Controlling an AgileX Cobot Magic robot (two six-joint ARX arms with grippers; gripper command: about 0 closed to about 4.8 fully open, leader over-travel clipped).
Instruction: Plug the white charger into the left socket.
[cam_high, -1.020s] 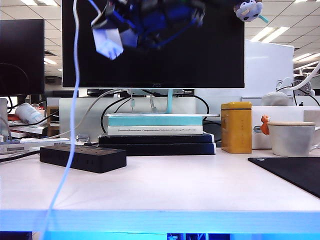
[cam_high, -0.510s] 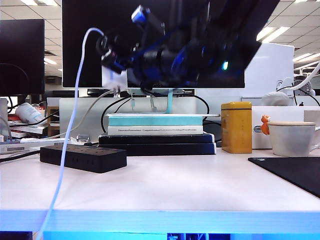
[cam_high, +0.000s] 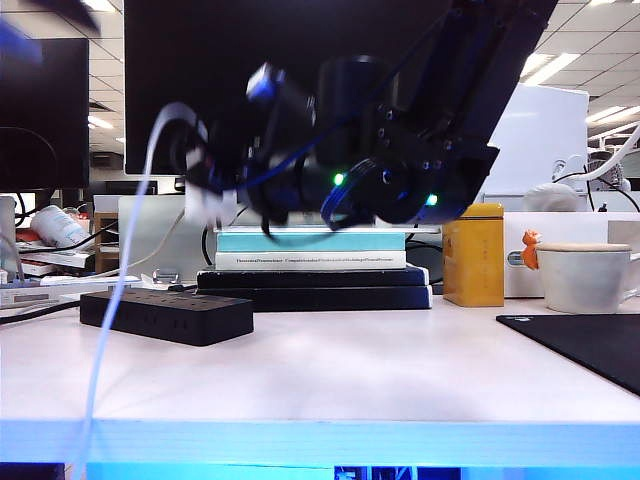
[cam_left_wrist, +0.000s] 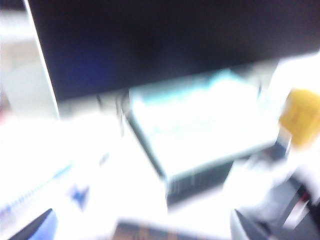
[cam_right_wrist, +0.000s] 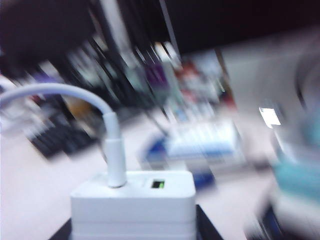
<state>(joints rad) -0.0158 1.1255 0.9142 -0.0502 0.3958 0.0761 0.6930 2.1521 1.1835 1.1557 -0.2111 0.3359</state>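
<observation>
The white charger (cam_high: 204, 208) hangs blurred in the air above and just behind the black power strip (cam_high: 165, 315). My right gripper (cam_high: 222, 190), reaching across from the right, is shut on it. In the right wrist view the charger (cam_right_wrist: 132, 202) sits between the dark fingers (cam_right_wrist: 206, 225) of the right gripper (cam_right_wrist: 134, 222), with its white cable (cam_right_wrist: 111, 145) plugged in beside a free USB port. The cable (cam_high: 110, 330) drops past the table's front edge. The left socket (cam_high: 112, 296) lies on the strip's top, near its left end. My left gripper (cam_left_wrist: 142, 231) is open and empty, a blur at the top left of the exterior view.
A stack of books (cam_high: 312, 272) stands under the monitor (cam_high: 300, 90), behind the strip. A yellow tin (cam_high: 473, 254), a white mug (cam_high: 584, 277) and a black mat (cam_high: 585, 345) sit at the right. Cables and clutter lie at the far left (cam_high: 40, 275).
My right arm has come down with the charger, from the top of the view to the monitor's lower edge. The cable swung along with it.
</observation>
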